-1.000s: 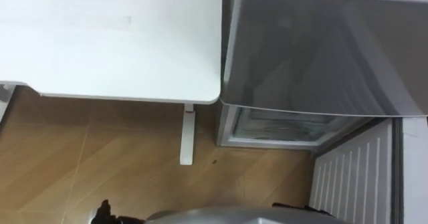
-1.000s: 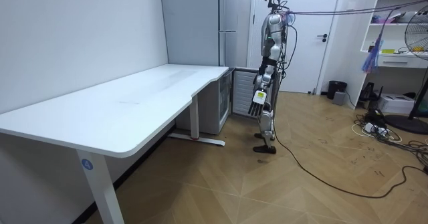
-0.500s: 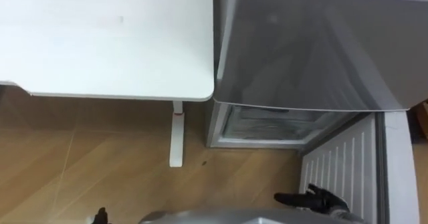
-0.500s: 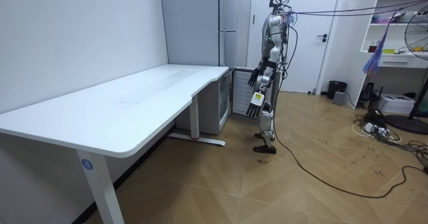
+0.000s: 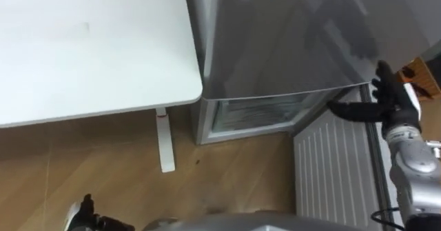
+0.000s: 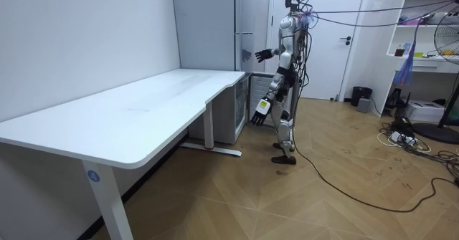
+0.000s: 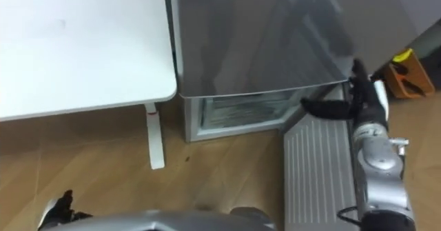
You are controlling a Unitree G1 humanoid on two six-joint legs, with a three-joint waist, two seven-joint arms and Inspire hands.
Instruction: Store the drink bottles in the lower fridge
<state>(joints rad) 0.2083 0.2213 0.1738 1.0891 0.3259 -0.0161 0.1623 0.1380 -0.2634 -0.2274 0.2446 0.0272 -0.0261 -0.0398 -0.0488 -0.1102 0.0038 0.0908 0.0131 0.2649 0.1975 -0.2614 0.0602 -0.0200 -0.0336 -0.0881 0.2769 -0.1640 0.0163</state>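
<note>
The grey fridge stands right of the table, upper door shut. Its lower compartment is open, showing frosted shelves, and the lower door swings out to the right with its white ribbed inside facing me. My right hand is raised by the upper door's lower right corner, open, thumb spread, holding nothing. My left hand hangs low at my side over the floor, open and empty. In the room view I stand facing the fridge, right hand held out, left hand down.
A white table fills the left, its leg standing on the wood floor beside the fridge. An orange and black object lies on the floor to the fridge's right. In the room view, shelves stand far right.
My right hand has risen from waist height to in front of the upper fridge door. The left hand has swung forward a little. The head camera has shifted right and tilted.
</note>
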